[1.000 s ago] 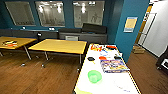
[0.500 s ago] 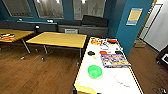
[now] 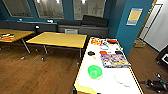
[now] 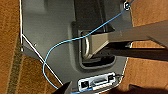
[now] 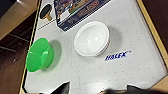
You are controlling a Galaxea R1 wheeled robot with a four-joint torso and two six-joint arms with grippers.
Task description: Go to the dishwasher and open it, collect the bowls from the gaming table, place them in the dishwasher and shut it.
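Observation:
The gaming table [image 3: 107, 86] is a long narrow table with a white top, straight ahead of me. One of the bowls [image 3: 95, 71], small and bright green, stands near its left edge at the near end. In the right wrist view the same green bowl [image 5: 40, 55] lies on the dotted white top of the gaming table [image 5: 120, 72], a little below the camera. My right arm [image 3: 155, 85] shows dark, low beside the table's right side. The dishwasher is out of view.
A white round dish [image 5: 92, 38] sits beside the green bowl. A colourful game box [image 3: 115, 60], a paddle [image 3: 91, 53] and small items lie further along the table. Yellow tables [image 3: 58, 39] stand left on the wood floor [image 3: 37, 75]. In the left wrist view are my grey base [image 4: 55, 37] and a blue cable [image 4: 50, 62].
The whole head picture is nearly the same as just before: I have not moved nearer to the white table, which looks no larger. The things on it have not moved.

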